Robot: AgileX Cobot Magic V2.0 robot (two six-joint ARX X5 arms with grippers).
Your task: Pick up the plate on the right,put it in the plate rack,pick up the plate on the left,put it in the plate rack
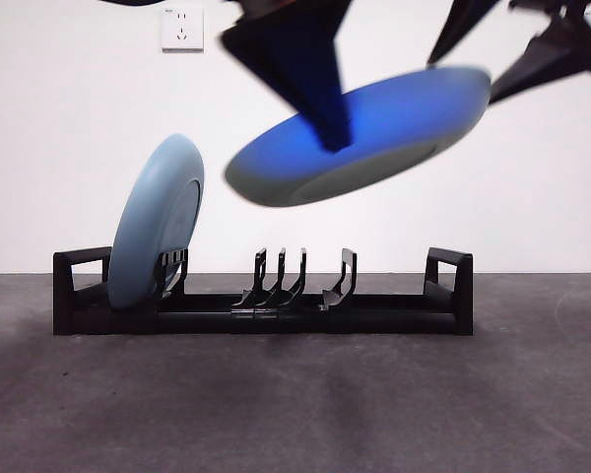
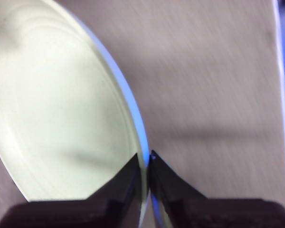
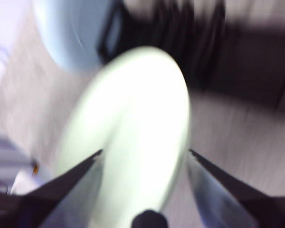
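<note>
**Holding a blue plate in the air above the plate rack**

Hanging tilted over the middle and right part of the plate rack point(image 1: 266, 307), a blue plate point(image 1: 369, 133) is being carried clear of the dividers, its higher edge pointing toward the right. The left gripper point(image 2: 146, 164) is pinching this plate by its rim, one black jaw lying on the pale inner face and the other on the blue outer side, pressed tight together on the edge. In the front view the same gripper point(image 1: 327, 133) is reaching down from the top as a dark blurred shape and meeting the plate near its middle.

The right gripper point(image 3: 145, 159) is sitting just beside the same plate point(image 3: 133, 137), its two jaws spread wide apart with the pale face of the plate showing between them; whether they are touching it cannot be told through the blur. Black arm parts are showing at the top right corner of the front view.

A second, paler blue plate point(image 1: 158, 222) is standing nearly upright in the left end of the rack, leaning slightly to the right against the dividers. The rack is resting on the grey table point(image 1: 295, 404). A white wall socket point(image 1: 181, 28) is sitting high on the wall behind.
</note>
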